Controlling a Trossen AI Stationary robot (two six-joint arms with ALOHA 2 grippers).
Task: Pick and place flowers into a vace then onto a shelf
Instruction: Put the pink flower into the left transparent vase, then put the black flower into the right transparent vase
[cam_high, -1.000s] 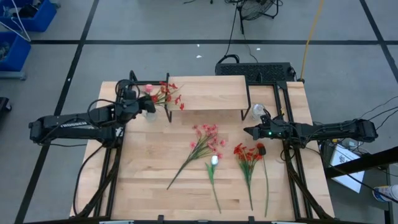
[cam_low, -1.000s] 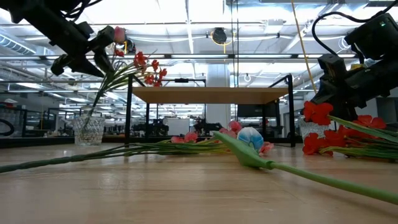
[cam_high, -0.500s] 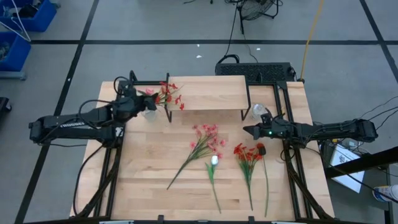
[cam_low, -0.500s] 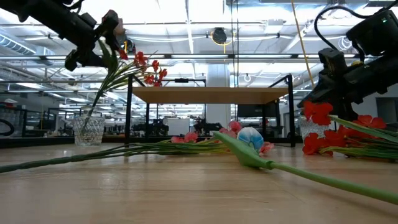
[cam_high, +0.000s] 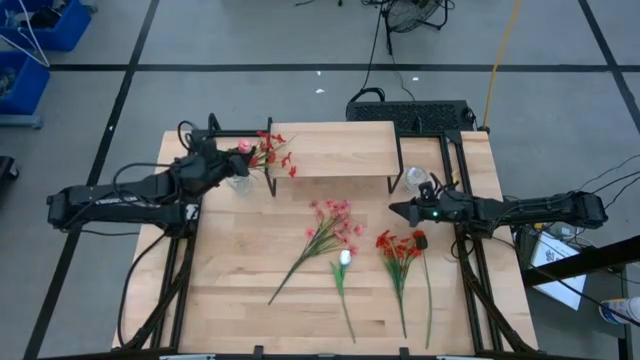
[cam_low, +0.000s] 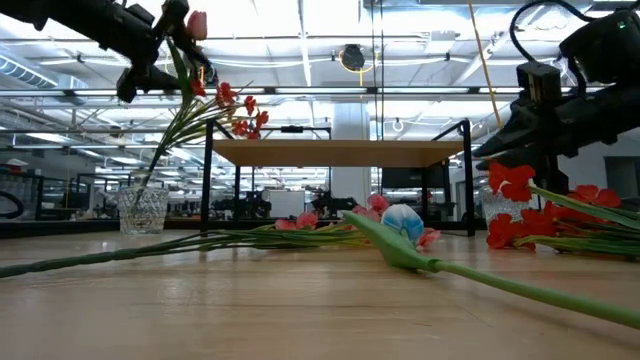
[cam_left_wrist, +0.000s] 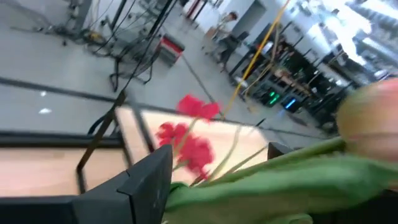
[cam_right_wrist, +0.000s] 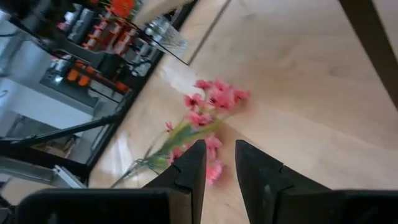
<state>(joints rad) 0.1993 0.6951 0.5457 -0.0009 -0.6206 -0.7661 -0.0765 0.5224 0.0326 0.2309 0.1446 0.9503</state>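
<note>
— Two stems stand in the glass vase (cam_high: 238, 182) at the counter's (cam_high: 240, 270) far left: a red spray (cam_high: 272, 153) leaning toward the shelf (cam_high: 340, 150), and a pink bud (cam_high: 241, 146).

— And the left gripper (cam_high: 228, 160)?

— Raised over the vase, jaws wide around the bud's stem; whether they touch it is hard to judge.

— The right gripper (cam_high: 395, 209)?

— Low at the right, in front of the shelf, jaws nearly closed on nothing.

— Other flowers?

— A pink spray (cam_high: 330, 225), white tulip (cam_high: 344, 258) and red spray (cam_high: 398, 248) lie mid-counter.
</note>
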